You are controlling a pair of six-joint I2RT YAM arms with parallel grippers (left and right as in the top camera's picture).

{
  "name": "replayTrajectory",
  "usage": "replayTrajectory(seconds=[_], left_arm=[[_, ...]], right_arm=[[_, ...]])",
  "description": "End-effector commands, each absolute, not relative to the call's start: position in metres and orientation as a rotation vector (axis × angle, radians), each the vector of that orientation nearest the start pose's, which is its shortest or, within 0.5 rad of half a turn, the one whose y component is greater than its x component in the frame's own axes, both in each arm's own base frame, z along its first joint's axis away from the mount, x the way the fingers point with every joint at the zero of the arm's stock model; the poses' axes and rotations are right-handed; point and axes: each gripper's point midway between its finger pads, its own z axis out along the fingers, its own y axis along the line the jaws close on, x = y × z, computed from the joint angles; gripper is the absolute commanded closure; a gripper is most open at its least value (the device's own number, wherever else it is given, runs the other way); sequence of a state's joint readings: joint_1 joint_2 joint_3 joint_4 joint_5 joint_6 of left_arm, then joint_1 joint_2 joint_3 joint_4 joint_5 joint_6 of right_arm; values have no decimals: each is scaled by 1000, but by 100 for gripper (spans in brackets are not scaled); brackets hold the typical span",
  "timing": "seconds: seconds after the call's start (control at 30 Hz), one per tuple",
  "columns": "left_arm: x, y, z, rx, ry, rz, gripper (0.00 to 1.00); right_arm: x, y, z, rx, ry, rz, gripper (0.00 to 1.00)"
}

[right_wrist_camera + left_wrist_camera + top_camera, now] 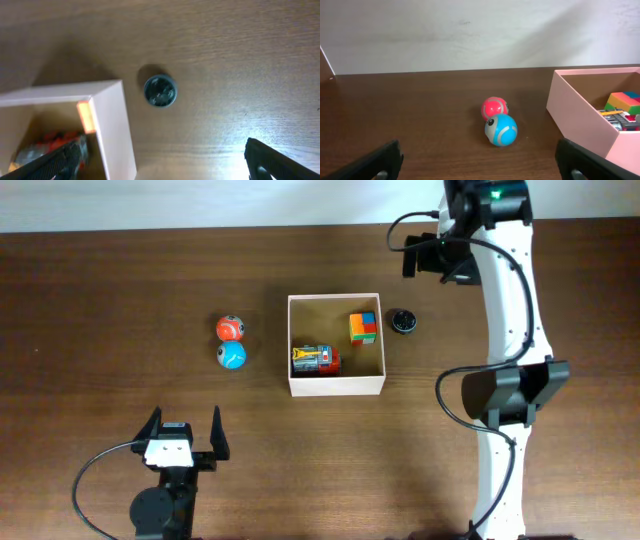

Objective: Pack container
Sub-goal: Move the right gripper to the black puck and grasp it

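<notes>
L end effector is raised at the near side of the desk, spread wide w/ nothing btwn the tips; open wood ahead & to both sides. Straight ahead lie two small balls: blue ball nearer, red-orange ball right behind it, touching or nearly so. R end effector is likewise spread wide & empty, up at the far side, looking down on a small dark round disc. The disc lies on bare wood just outside the container, near its far R corner, w/ a narrow gap btwn disc & wall.

Container sits mid-desk btwn the two arms, square to the desk edges; balls lie to its L, apart from the wall; free desk along its near & far sides.

Only the overhead shows the whole inside: multicolour block cube toward the far R corner; toy vehicle by the near wall. L wrist view catches just their tops over the wall, plus a pale back wall beyond the desk; R wrist view gives only an orange blur & the blurred red-and-grey toy vehicle inside.

R arm, white, w/ a black cable, overhangs the desk R of the container.
</notes>
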State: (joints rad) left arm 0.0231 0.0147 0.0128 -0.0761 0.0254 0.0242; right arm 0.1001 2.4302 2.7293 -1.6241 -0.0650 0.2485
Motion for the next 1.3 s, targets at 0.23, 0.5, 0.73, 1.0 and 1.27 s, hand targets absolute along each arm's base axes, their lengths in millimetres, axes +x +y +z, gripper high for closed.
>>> replayTrajectory(seconds=[0.23,0.5,0.73,1.0,1.27], left_arm=[[246,3,157,25,1648,34,1],[246,3,157,25,1648,34,1],[246,3,157,25,1648,34,1],[246,3,157,25,1648,34,1],[246,3,157,25,1648,34,1]], right_arm=[[493,57,103,583,3002,62,1],[486,75,69,764,3021,42,1],[484,79,47,950,2990,35,1],[489,81,36,958,2973,57,1],[493,76,32,977,2963,67,1]])
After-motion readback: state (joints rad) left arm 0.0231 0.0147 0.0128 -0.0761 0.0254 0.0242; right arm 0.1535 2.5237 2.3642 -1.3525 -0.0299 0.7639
